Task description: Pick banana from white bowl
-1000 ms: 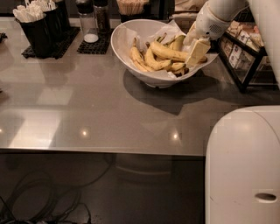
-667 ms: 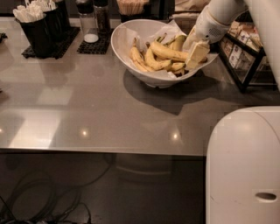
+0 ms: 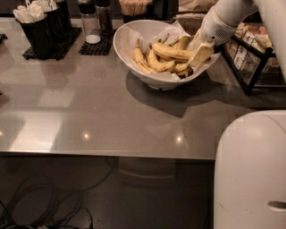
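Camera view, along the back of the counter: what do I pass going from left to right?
Black holder of white utensils → glass shakers → white bowl → banana lying in it → hand at the bowl's right rim, by the banana's end → black wire rack.

grey table (image 3: pixel 89 116): black holder (image 3: pixel 38 33) of white cutlery far left; two shakers (image 3: pixel 89 22) on a black mat (image 3: pixel 96 47); wooden sticks (image 3: pixel 133 6) behind; black wire rack (image 3: pixel 255 62) of packets at right, gripper (image 3: pixel 201 53) just left of it; cables (image 3: pixel 35 208) on floor below.
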Controlling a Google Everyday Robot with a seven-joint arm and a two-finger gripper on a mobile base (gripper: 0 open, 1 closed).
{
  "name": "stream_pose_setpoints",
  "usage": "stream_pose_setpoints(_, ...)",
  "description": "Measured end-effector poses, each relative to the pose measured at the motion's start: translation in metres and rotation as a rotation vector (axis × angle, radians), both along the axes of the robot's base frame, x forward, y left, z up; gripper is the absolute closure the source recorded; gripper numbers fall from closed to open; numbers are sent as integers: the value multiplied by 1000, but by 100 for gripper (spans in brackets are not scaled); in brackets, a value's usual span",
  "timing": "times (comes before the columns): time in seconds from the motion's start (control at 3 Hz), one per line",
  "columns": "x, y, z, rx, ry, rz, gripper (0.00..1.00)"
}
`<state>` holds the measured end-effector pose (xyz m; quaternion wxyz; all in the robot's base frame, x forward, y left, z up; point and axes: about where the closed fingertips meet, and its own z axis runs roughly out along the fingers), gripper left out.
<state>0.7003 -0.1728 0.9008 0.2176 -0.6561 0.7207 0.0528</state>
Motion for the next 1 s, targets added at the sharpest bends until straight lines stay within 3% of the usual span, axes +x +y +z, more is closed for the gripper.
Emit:
stream_pose_setpoints(0.33, -5, 2, 15, 39, -17, 4, 99)
stream_pose_setpoints(0.67, -14, 10, 33, 138, -18, 31, 100)
stream_pose_setpoints(1.0, -22, 13, 37, 316, 10, 40, 100)
